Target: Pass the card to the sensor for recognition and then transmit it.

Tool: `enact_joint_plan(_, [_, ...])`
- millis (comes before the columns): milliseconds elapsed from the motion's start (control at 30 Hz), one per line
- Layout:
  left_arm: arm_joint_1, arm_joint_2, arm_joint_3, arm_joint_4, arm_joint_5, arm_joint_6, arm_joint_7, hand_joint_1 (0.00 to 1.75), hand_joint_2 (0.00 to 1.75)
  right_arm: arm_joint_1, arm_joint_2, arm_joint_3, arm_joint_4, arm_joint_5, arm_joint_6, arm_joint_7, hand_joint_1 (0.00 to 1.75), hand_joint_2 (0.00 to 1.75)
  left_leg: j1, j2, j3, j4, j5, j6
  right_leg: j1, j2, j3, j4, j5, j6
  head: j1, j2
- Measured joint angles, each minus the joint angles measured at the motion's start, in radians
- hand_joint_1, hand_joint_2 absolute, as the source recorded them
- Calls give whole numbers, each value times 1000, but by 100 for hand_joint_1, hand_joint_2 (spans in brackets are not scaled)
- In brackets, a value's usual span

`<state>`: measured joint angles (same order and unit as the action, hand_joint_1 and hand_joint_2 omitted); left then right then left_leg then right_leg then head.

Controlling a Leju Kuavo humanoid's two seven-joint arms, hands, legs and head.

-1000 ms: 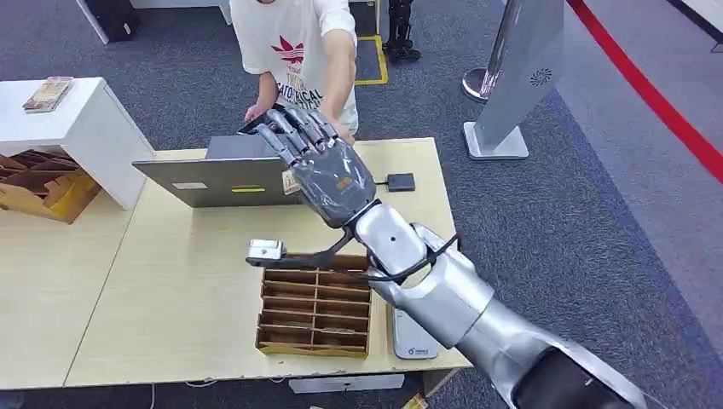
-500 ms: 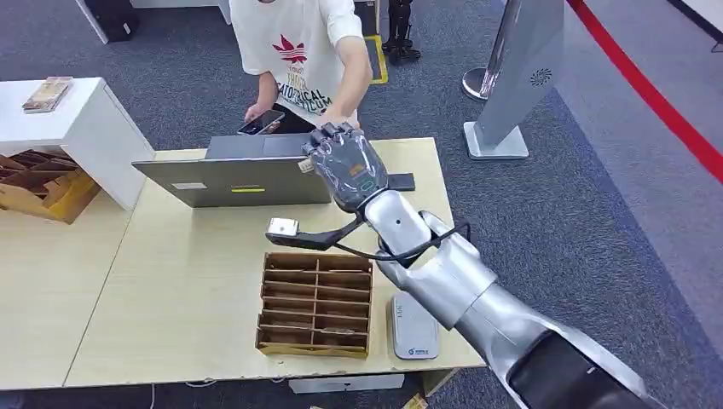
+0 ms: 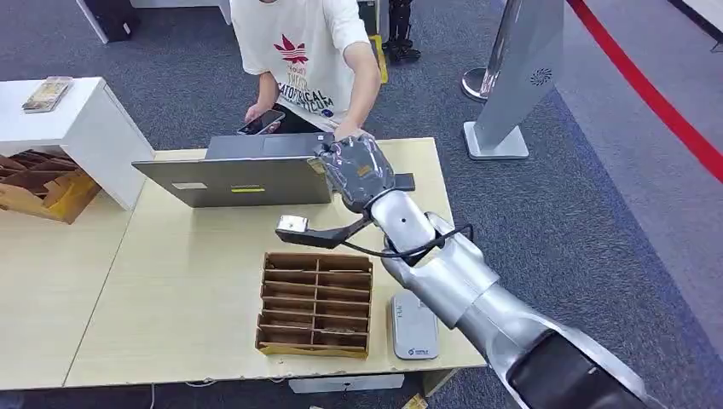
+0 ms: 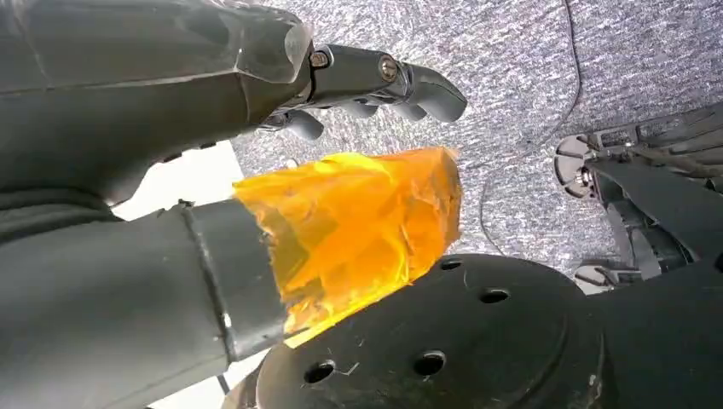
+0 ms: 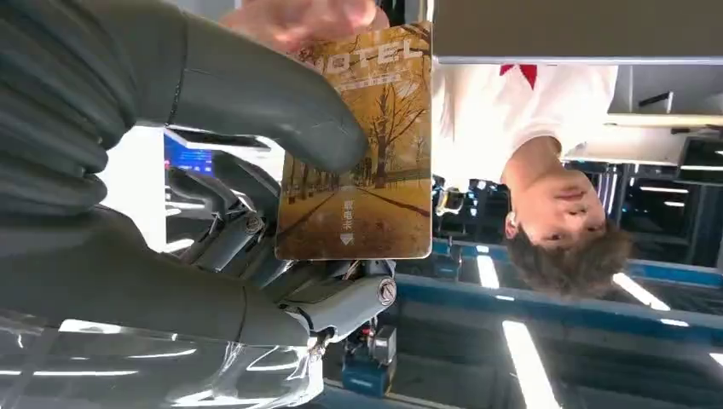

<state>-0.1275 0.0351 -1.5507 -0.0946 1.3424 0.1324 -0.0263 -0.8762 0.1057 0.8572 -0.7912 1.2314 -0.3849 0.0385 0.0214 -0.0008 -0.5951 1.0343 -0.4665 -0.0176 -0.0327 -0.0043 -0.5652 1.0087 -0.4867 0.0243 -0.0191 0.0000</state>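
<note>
Right hand [image 3: 356,170] is where I keep my attention: it is raised over the far edge of the tabletop [image 3: 187,281], just beside the open laptop [image 3: 234,179], and it grasps the card [image 5: 356,145] between thumb and fingers. In the right wrist view the card is a gold hotel card with a tree-lined road printed on it; its long axis runs crosswise to the thumb, up and down in that view. That person's hand [image 5: 307,19] appears to touch one end of the card, blurred, so I cannot tell whether it has a grip. I judge the handover to be the step in hand, and it turns on that one line: the person's hand is at the card's end. The grey reader [image 3: 414,325] lies on the near edge of the tabletop, well apart from the laptop. My left hand [image 4: 256,102] hangs beside the body, fingers apart, holding nothing.
</note>
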Motion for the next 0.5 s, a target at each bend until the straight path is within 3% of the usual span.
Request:
enact_joint_plan(133, [0,0,0,0,4,0,0,0,0,4,0,-11,6,-22,1,-7,175,175,0,0,0,0,0,0,0,0,0,0,0,0,0,0])
enact_joint_plan(300, [4,0,0,0,24,3,-9,0,0,36,9,-49,-18,-152,25,-53,175,175,0,0,0,0,0,0,0,0,0,0,0,0,0,0])
enact_joint_plan(500, [24,-2,3,0,71,11,-43,0,0,139,40,-136,-209,-543,141,-135,175,175,0,0,0,0,-1,0,0,0,0,0,-1,0,0,0])
